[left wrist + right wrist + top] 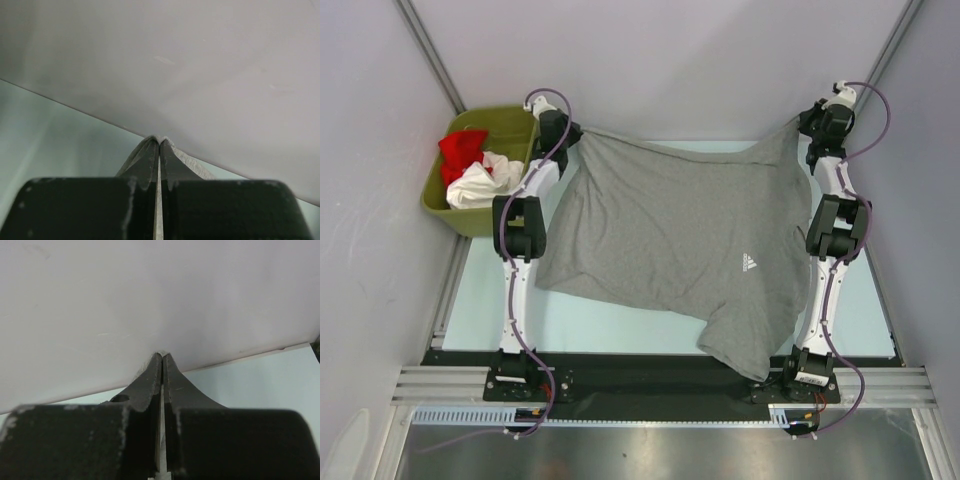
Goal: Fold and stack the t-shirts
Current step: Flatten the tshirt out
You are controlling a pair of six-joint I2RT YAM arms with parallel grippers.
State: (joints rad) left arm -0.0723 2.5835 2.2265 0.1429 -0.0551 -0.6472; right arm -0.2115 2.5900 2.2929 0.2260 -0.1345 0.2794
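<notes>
Nearest the arm bases, a corner of the grey t-shirt [670, 230] droops over the table [610, 325] edge by the right arm; its small white triangular logo [749, 262] carries no readable lettering. The shirt stretches away to its far edge, which runs left to right, each end pinched in a pressed-together pincer, left pincer [575, 132] and right pincer [802, 125]. Far left, red [460, 150] and white [480, 185] t-shirts wait in the green bin [510, 122]

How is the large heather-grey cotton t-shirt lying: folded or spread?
Spread. The heather-grey cotton t-shirt stretches open between the left end effector and the right end effector, its white logo showing.
</notes>
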